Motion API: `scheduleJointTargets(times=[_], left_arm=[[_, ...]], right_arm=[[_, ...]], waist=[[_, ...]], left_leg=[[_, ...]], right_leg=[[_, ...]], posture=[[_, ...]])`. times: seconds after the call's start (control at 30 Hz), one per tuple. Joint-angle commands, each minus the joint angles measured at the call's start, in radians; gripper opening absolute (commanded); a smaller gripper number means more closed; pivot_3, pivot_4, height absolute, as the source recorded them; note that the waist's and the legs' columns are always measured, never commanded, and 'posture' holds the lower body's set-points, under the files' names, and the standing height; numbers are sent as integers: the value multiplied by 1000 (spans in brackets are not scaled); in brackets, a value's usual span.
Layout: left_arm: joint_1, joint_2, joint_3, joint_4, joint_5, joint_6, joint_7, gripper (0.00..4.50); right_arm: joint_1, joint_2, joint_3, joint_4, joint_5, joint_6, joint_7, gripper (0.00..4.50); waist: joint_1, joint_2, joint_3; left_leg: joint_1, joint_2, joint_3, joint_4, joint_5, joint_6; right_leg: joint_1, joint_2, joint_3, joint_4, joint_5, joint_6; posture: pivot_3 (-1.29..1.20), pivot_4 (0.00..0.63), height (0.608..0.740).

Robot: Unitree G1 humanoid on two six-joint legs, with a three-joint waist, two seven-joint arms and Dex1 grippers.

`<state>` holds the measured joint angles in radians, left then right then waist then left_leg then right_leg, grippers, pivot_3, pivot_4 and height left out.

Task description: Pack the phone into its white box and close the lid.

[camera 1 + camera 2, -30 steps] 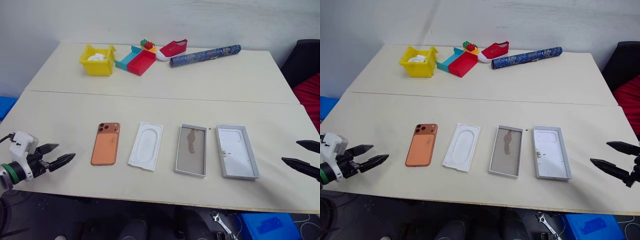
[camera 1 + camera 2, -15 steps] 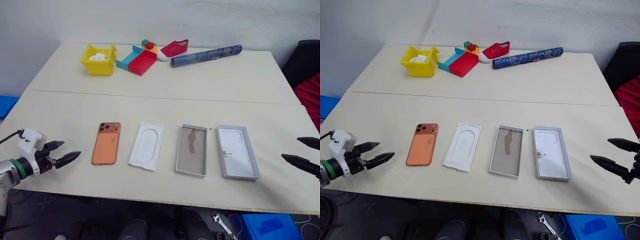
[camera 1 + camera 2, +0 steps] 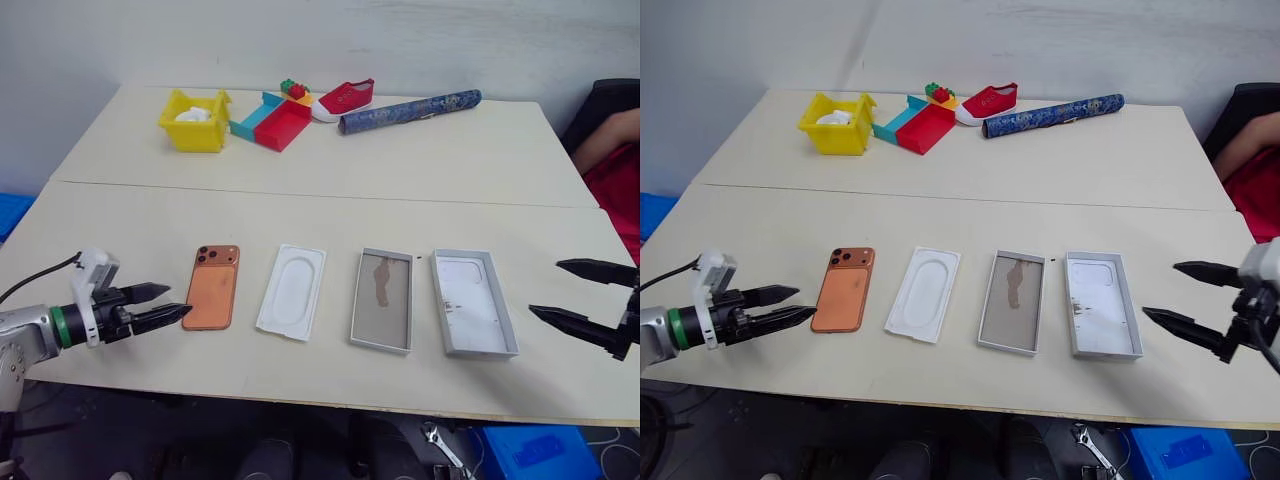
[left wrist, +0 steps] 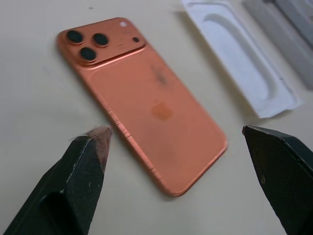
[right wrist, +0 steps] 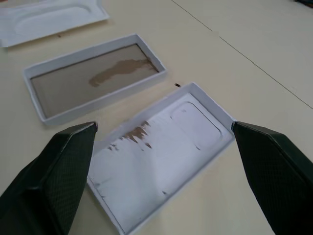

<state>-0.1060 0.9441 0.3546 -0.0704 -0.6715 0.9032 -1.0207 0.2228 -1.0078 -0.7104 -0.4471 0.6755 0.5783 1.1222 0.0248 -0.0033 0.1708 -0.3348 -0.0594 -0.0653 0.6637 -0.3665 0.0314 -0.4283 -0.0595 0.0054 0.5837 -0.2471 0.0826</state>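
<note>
Basically nothing packed yet. Nearest the robot, the left gripper (image 3: pixel 162 304) hangs low over the bench (image 3: pixel 330 210) with its fingers apart and nothing between them, tips pointing at the left long edge of the phone (image 3: pixel 212 287) and just short of it. Can't tell if a tip is touching, but it isn't gripping. Over on the right, the right gripper (image 3: pixel 580 292) is spread wide too and empty, aimed at the lid (image 3: pixel 473 302) from near its right side, clearly apart from it.

The near row, left to right: phone lying flat, back up, camera bump at the far end; then the white insert (image 3: pixel 293 291) with the oval recess; then the box (image 3: pixel 383 299), tan floor with a dark smudge, nothing in it; then the lid, open side up, white inside with a few marks. All four sit apart from each other.

So what's left is the whole job, I'd say: pick up the phone, carry it past the insert into the box, then flip the lid over and seat it.

Far side of the bench has clutter: a yellow bin (image 3: pixel 195 121), red and teal trays (image 3: pixel 272 121), some bricks (image 3: pixel 294 89), a red shoe (image 3: pixel 344 98) and a dark blue roll (image 3: pixel 410 110). None of it in the way.
</note>
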Motion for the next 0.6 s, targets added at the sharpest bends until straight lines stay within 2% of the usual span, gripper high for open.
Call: scheduleJointTargets(times=[0.03,0.17,0.3,0.4,0.47,0.6], left_arm=[[-35,30,-55,-68,-62,127,-8,4500],[-158,-3,-151,-50,-115,357,66,4500],[-276,-75,-175,4,-153,496,112,4500],[-338,-114,-194,4,-186,599,127,3872],[-369,-135,-203,16,-185,653,151,3275],[-454,-202,-217,114,-176,710,225,3275]], right_arm=[[-3,5,25,-134,59,25,-16,4485],[-13,-1,92,-242,93,25,-26,4485],[-30,7,147,-294,109,20,-40,4485],[-12,26,175,-326,107,11,-50,4500],[2,36,184,-338,97,3,-57,4500],[20,59,196,-361,96,-6,-85,4500]], waist=[[0,0,0],[3,-1,0],[2,-2,0],[2,-4,0],[1,-4,0],[2,-5,0]], left_leg=[[0,0,0,0,0,0],[0,-1,0,1,1,-1],[-1,-1,0,2,1,-2],[-1,-1,-1,2,3,-6],[-1,-1,-1,2,3,-6],[-1,-1,-1,3,3,-7]], right_leg=[[0,0,0,0,0,0],[0,0,0,0,0,1],[0,0,0,1,1,1],[0,0,-1,2,1,1],[0,1,-1,3,1,1],[0,1,-1,3,1,1]], posture=[[0,150,740],[0,150,740],[0,150,740],[0,150,740],[0,150,740],[0,150,740]])
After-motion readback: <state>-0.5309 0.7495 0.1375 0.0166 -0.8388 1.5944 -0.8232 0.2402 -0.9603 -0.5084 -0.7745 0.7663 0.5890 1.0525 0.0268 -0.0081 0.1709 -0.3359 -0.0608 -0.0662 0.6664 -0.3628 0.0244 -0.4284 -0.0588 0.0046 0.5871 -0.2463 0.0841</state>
